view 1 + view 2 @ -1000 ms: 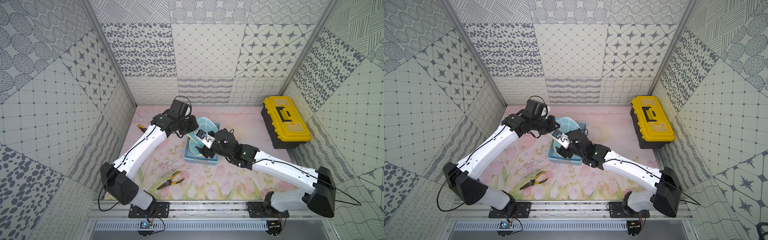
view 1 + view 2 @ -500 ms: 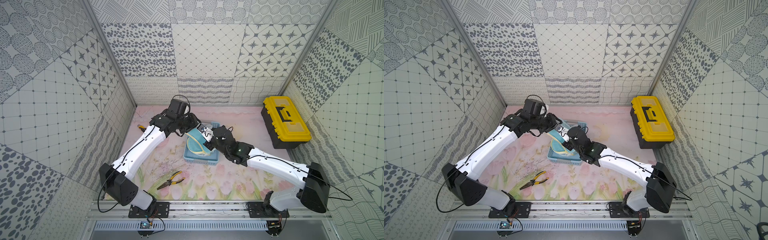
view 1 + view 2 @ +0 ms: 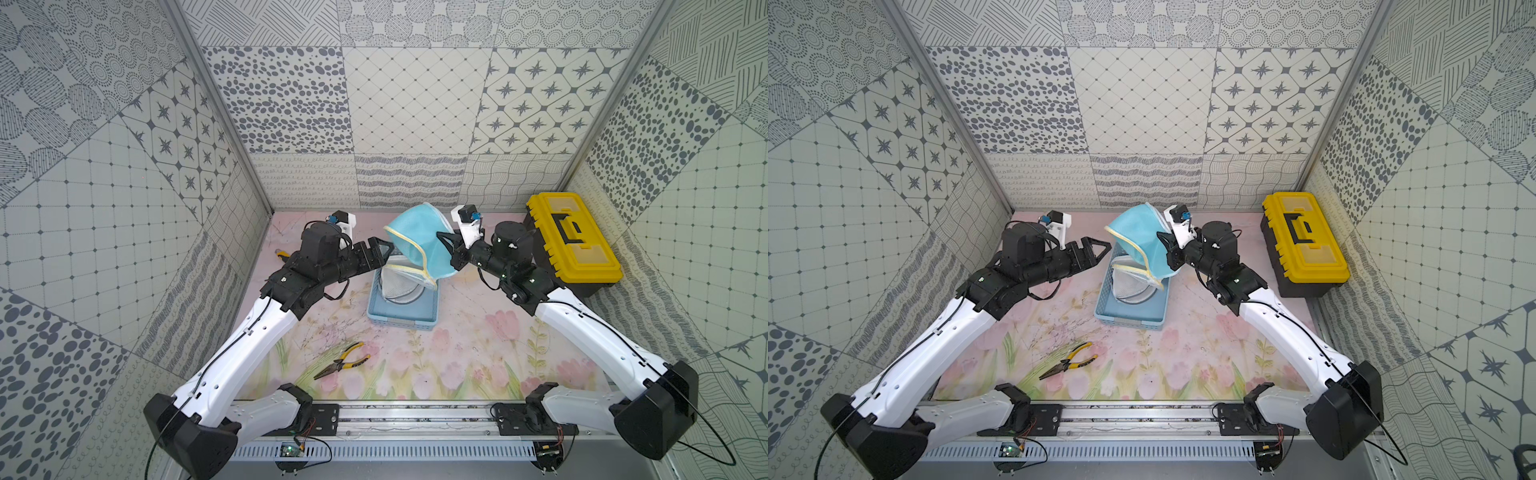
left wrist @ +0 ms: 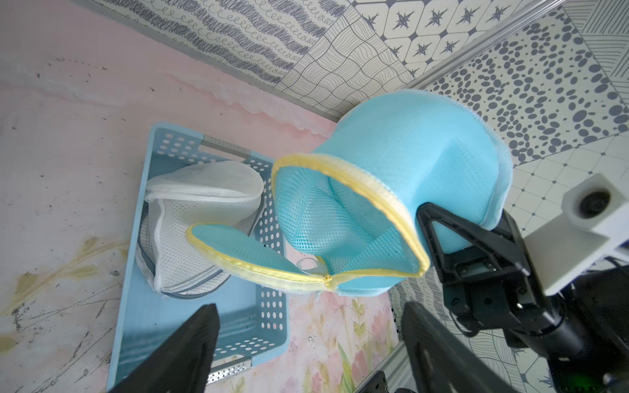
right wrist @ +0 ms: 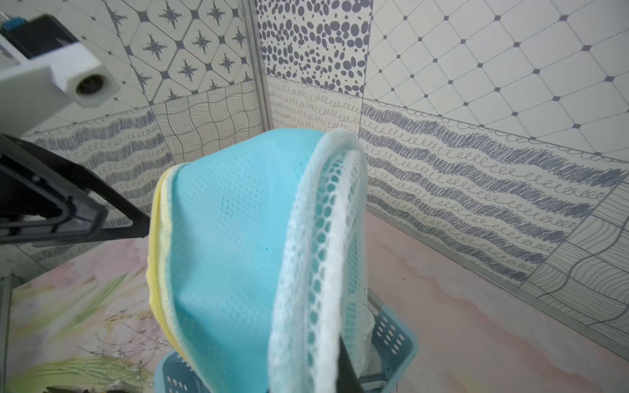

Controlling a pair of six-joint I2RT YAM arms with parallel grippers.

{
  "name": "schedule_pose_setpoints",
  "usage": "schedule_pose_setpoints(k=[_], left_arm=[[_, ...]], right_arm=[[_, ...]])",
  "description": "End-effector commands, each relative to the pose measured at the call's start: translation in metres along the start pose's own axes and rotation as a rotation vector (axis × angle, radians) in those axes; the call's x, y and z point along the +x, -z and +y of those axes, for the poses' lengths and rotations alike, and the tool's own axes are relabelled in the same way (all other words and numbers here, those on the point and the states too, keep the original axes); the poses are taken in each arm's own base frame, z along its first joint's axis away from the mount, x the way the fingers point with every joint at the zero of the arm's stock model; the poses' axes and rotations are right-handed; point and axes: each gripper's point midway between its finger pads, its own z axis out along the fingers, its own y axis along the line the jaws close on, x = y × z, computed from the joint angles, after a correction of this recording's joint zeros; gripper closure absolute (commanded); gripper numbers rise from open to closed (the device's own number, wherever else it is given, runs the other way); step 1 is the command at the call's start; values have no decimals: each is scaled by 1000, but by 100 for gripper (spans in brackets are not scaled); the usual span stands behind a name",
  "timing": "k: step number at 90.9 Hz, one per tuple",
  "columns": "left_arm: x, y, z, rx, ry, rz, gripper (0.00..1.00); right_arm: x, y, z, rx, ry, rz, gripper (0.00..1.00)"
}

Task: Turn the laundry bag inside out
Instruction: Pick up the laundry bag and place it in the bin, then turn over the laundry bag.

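Note:
The laundry bag point(image 3: 417, 241) point(image 3: 1138, 243) is light blue mesh with a yellow zip edge. It hangs in the air above the blue basket point(image 3: 399, 322), its unzipped mouth point(image 4: 354, 190) gaping toward my left arm. My right gripper point(image 3: 442, 238) point(image 3: 1163, 237) is shut on the bag's right side, and the mesh point(image 5: 231, 255) fills the right wrist view. My left gripper point(image 3: 384, 253) point(image 3: 1102, 251) point(image 4: 311, 316) stands open just left of the bag's mouth, touching nothing.
A white mesh bag point(image 3: 399, 284) point(image 4: 190, 238) lies in the basket point(image 4: 136, 272). Yellow-handled pliers point(image 3: 343, 361) lie on the floral mat in front. A yellow and black toolbox point(image 3: 571, 239) stands at the right wall. The enclosure walls are close behind.
My right gripper shut on the blue bag and lifted it up and back out of the basket. My left gripper let go of it, opened and drew back to the left.

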Motion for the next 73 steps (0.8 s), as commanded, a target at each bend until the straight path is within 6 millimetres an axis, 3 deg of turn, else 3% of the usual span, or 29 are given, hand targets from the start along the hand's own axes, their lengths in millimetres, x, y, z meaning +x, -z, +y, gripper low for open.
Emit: schedule_pose_setpoints(k=[1,10,28,59,69,73], left_arm=[[0,0,-15,116,-131,-27,11],[13,0,-25,211,-143,1,12],[17,9,-32,269,-184,-20,11],[10,-11,-43,254,-149,-24,8],[8,-20,-47,264,-123,-22,17],[7,-24,-47,254,-114,-23,27]], right_arm=[[-22,16,20,-160,-51,-97,100],[-31,26,20,-205,-80,-130,100],[-47,42,16,-266,-125,-209,100],[-54,38,25,-393,-183,-225,100],[-47,37,27,-398,-195,-211,100],[-45,37,27,-395,-201,-209,100]])
